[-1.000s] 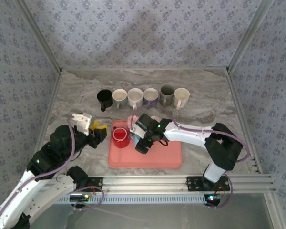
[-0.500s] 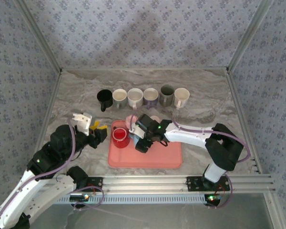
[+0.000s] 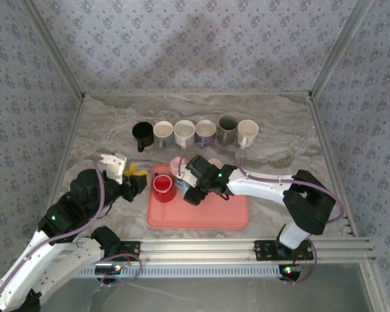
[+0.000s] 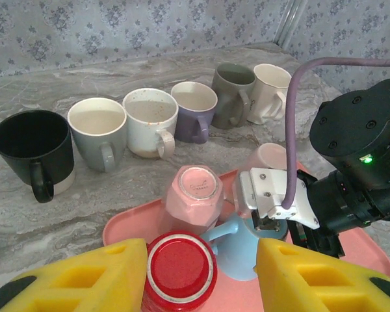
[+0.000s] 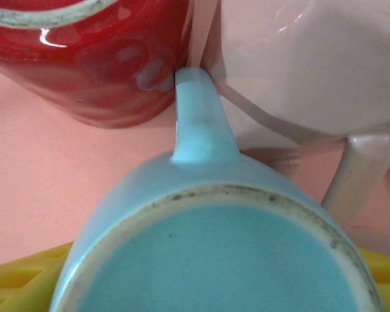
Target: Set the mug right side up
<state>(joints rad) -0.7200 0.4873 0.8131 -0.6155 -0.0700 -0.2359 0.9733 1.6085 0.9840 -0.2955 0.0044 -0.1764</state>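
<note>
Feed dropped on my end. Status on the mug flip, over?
Left gripper open, hovering left of the tray. Right gripper straddling upside-down blue mug, grip unconfirmed. Red mug and pink mug crowd its handle.

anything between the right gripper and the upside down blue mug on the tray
Nothing visible. The right gripper sits directly over the blue mug, its jaws flanking it. The red mug and pink mug crowd the handle side.
</note>
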